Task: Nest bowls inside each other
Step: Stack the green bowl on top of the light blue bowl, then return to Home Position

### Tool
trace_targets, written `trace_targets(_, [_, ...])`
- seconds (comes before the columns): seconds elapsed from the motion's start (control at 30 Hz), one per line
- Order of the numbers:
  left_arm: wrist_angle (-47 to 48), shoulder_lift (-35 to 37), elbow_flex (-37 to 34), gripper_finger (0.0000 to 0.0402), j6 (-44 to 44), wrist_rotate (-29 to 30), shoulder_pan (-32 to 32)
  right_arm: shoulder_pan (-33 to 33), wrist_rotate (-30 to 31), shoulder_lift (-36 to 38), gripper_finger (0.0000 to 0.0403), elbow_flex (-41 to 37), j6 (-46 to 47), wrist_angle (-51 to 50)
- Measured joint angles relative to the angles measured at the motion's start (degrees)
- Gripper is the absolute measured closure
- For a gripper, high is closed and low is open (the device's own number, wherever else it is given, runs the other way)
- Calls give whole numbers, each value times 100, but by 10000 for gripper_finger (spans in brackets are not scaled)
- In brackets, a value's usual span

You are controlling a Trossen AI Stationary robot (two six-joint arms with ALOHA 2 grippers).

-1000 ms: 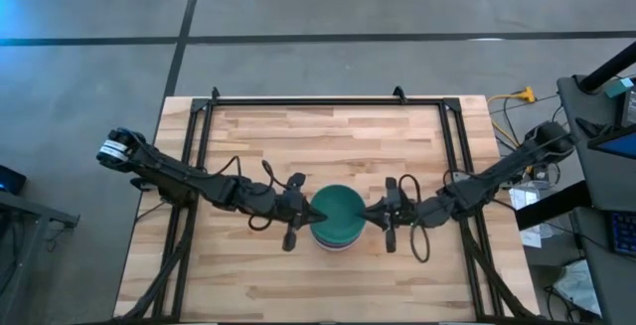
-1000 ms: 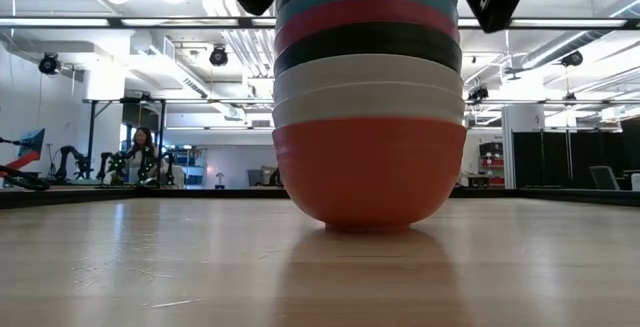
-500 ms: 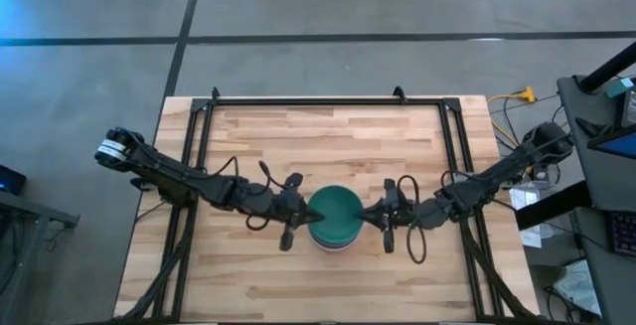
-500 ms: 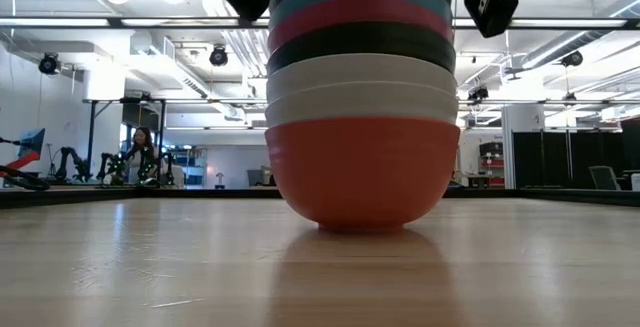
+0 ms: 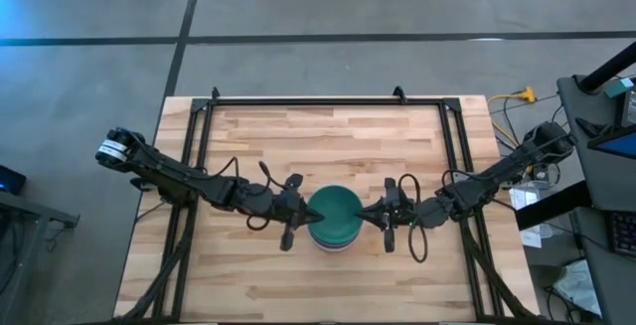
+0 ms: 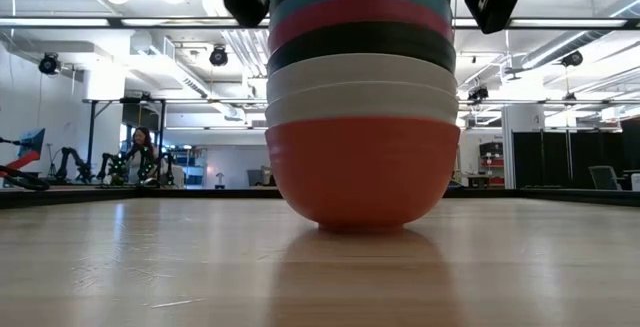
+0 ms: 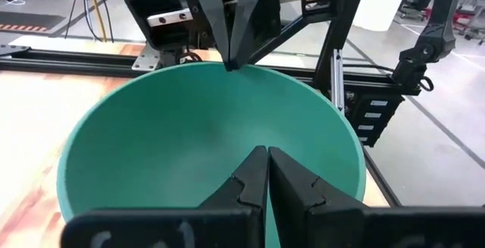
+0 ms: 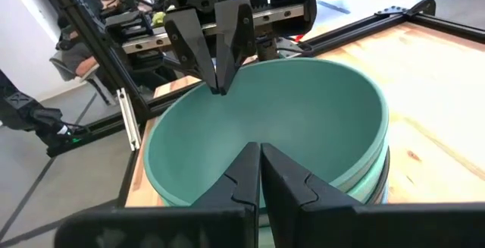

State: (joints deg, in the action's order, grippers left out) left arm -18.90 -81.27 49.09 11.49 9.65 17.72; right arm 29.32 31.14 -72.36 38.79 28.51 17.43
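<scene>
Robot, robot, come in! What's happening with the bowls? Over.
Left tool shut, right tool shut, one at each side of the top teal bowl. Bowls stacked in one pile, orange-red bowl at bottom. Nothing blocking.

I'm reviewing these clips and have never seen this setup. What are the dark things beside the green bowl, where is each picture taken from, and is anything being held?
Those are two robot arms working at a wooden table. One picture looks straight down, one sits at table height, and two come from cameras on the arms' wrists. On the table stands one stack of round plastic bowls nested together: a red-pink bowl at the bottom, white, black, magenta and turquoise above, a dark teal bowl on top. The left gripper and the right gripper are shut, their tips at opposite sides of the top bowl's rim. Neither holds anything.
</scene>
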Motion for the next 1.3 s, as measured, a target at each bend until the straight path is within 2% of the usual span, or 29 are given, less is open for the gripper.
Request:
trace_targets(0.63, [175,271,-1,401,-140,-7,-9,0,-7,-11,394,330,-356,-118])
trace_targets(0.87, [134,715,254,401,-146,140,-18,-35,-103,46,394,838,-277,-24])
trace_targets(0.93, [150,842,370,401,-142,140,-50,-188,-692,53,394,1025,-269,188])
trace_targets(1.03, [151,922,668,401,-144,109,-179,-626,-2200,-22,394,1343,-258,589])
trace_targets(1.1, [137,922,950,401,-191,-52,-350,-973,-2956,-90,394,1589,-301,878])
trace_targets(1.2, [141,942,1359,401,-578,-317,-602,-1511,-3420,2,394,1923,-767,1074])
trace_targets(1.3, [269,1284,1594,402,-1031,-313,-787,-2022,-3402,478,394,2096,-1269,1036])
